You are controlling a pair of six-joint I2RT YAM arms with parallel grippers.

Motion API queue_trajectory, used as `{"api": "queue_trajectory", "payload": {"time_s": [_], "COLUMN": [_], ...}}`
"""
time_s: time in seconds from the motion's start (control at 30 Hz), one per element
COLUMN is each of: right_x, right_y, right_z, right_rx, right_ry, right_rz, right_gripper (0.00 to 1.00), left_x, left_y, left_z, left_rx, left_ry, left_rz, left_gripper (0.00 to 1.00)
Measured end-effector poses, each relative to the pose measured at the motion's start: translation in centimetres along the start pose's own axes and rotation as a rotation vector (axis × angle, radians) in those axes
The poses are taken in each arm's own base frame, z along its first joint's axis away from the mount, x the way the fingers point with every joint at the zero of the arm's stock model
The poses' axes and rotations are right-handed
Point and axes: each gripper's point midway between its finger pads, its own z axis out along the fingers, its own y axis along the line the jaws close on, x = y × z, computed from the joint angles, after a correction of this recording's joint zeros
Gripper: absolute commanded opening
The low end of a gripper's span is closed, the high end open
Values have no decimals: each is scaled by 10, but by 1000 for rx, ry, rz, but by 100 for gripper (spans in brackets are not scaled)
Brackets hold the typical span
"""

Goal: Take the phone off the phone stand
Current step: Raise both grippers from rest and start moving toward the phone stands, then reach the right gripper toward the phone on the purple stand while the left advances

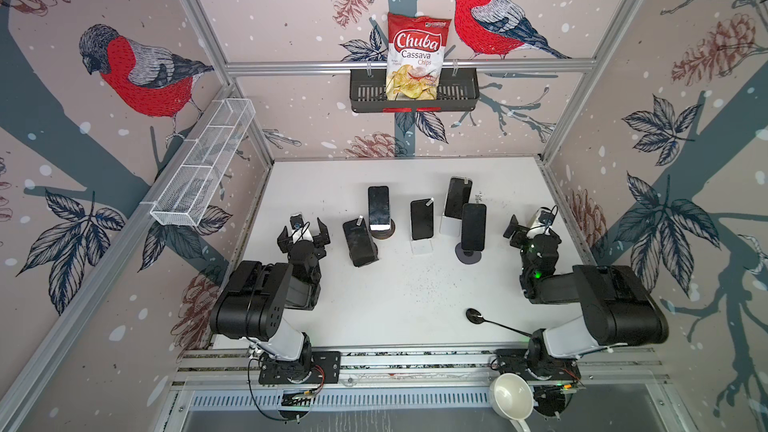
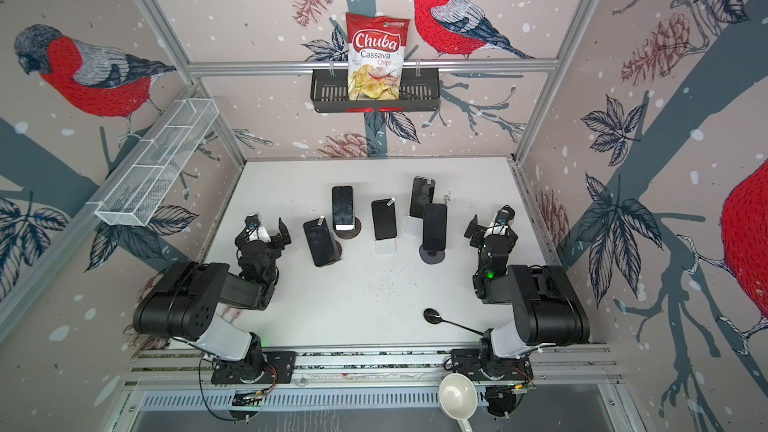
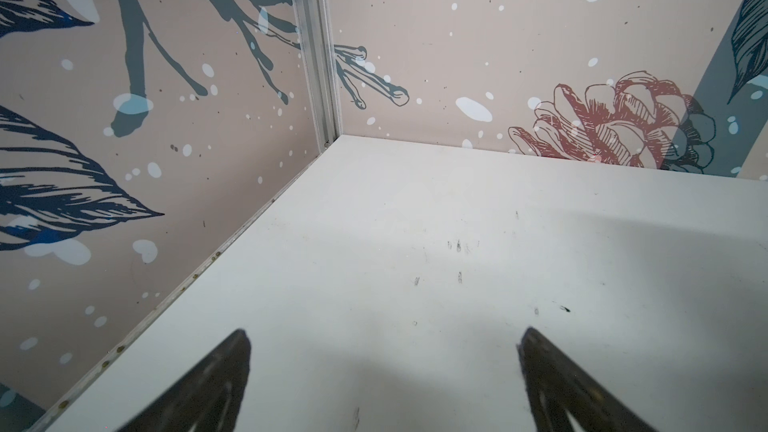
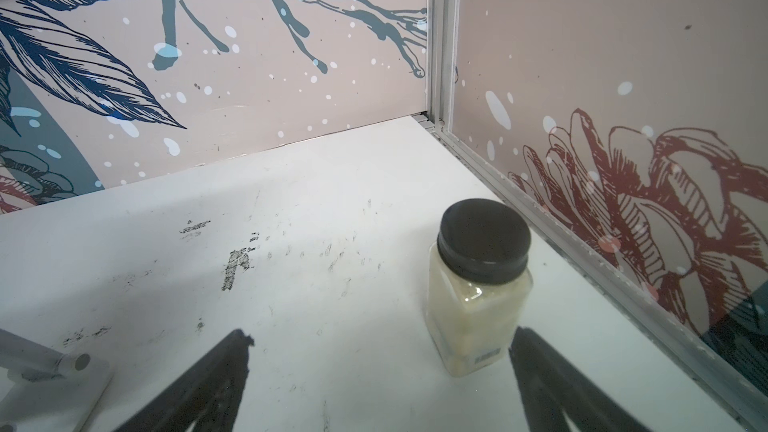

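Left gripper (image 1: 303,229), jaws spread wide and empty, hovers at 9 o'clock of the white table (image 1: 399,292) in both top views. Its twin, the right gripper (image 1: 527,222), is equally spread and empty at 3 o'clock.

Between them, from 10 to 2 o'clock, five dark-screened phones lean on five stands, none touched:
- a tilted phone (image 1: 360,241) on a dark stand (image 1: 375,249)
- a tall phone (image 1: 378,207) on a round stand (image 1: 384,233)
- a middle phone (image 1: 422,219) on a clear stand (image 1: 420,246)
- a rear phone (image 1: 458,197) on a white stand (image 1: 449,226)
- a front phone (image 1: 473,227) on a disc stand (image 1: 468,258)

One black spoon (image 1: 473,316) lies at 5 o'clock, and one white ladle (image 1: 511,396) sits past the near edge. One chips bag (image 1: 417,56) stands in one black basket (image 1: 457,93) on the 12 o'clock wall. One wire basket (image 1: 203,168) hangs on the 9 o'clock wall.

The left wrist view shows two dark fingers (image 3: 216,384) apart over bare table, facing a patterned corner.

The right wrist view shows two fingers apart, and one black-lidded jar (image 4: 482,284) just beside a fingertip. The jar cannot be made out in the top views.
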Motion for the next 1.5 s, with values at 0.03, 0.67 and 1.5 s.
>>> {"api": "queue_trajectory", "payload": {"time_s": [0.03,0.67,1.5], "right_x": [0,-45,-98], "right_y": [0,7,8], "right_z": [0,10,-8], "right_rx": [0,68,128], "right_ry": [0,-18,183], "right_rz": [0,-27,182], "right_gripper": [99,99,99], "left_x": [0,-9,-102], "left_y": [0,5,-23], "left_z": [0,-12,-56], "left_rx": [0,-1,139], "left_ry": [0,-44,8], "left_rz": [0,-19,-288], "left_gripper": [97,97,97]}}
